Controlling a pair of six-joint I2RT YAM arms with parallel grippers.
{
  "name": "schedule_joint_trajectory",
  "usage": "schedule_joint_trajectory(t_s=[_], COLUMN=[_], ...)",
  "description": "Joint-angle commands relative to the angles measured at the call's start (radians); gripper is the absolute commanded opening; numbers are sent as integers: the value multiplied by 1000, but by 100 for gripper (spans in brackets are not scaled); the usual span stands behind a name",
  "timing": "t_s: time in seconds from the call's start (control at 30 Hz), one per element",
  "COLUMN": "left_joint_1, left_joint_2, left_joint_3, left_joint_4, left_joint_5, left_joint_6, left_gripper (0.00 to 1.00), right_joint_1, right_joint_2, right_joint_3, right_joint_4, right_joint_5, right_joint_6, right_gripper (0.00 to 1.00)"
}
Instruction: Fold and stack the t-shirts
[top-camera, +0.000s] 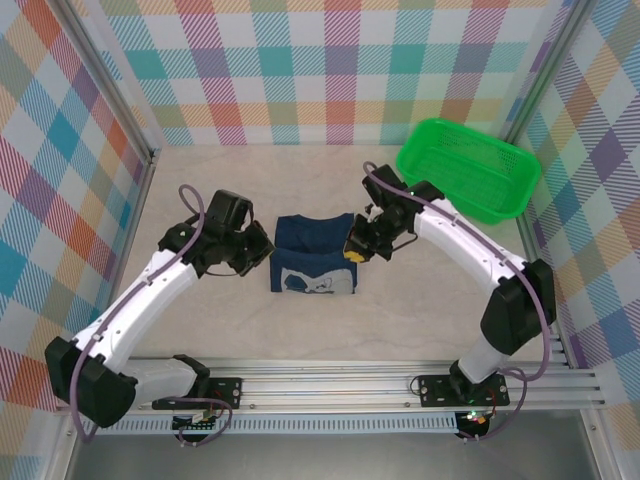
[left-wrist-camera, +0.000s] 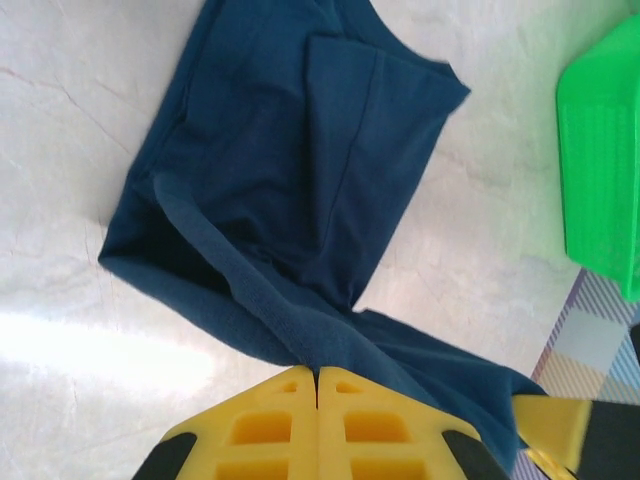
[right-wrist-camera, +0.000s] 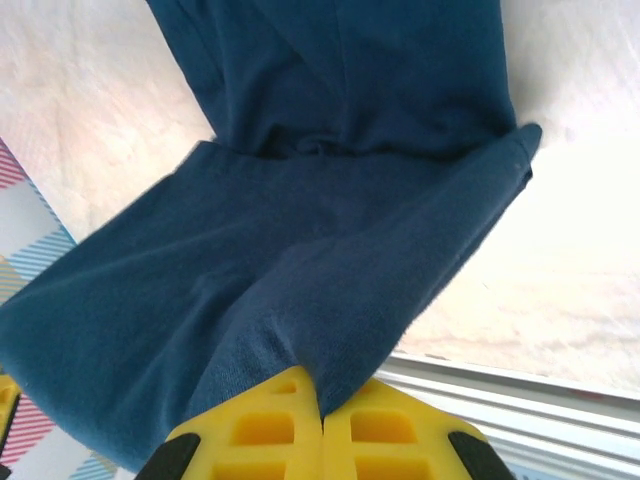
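The navy t-shirt (top-camera: 312, 262) lies partly folded at the middle of the worktop (top-camera: 420, 300), its white print (top-camera: 310, 283) face up on the near half, with the green basket (top-camera: 470, 170) well apart at the far right. The left end effector (top-camera: 262, 252) is clamped on the shirt's left edge and the right end effector (top-camera: 356, 250) on its right edge. In the wrist views, each pair of yellow fingers (left-wrist-camera: 285, 400) (right-wrist-camera: 290, 405) is closed with only a thin lip of cloth between the tips. That shallow bite is the main risk: a quick lift or pull could slide the hem out on one side, dropping that corner. If the arms travel unevenly, the fold would likely land skewed or bunched. Pulling apart too hard could drag the layers already folded underneath and undo them.
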Motion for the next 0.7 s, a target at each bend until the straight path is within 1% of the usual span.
schedule_joint_trajectory(t_s=[0.0,0.13,0.47,0.67], left_joint_1=[34,63,134,173], left_joint_2=[50,110,226,365], left_joint_3=[51,90,183,243], left_joint_4=[33,54,73,145], left_joint_5=[0,15,42,98], left_joint_6=[49,73,101,121], left_gripper=[0,0,0,0], right_joint_1=[-19,-36,-91,-133], right_joint_2=[53,106,216,331], right_joint_3=[79,140,230,322], right_joint_4=[-4,-4,12,31], right_joint_5=[-15,-17,-33,-58], right_joint_6=[-35,-39,-39,-36], right_gripper=[0,0,1,1])
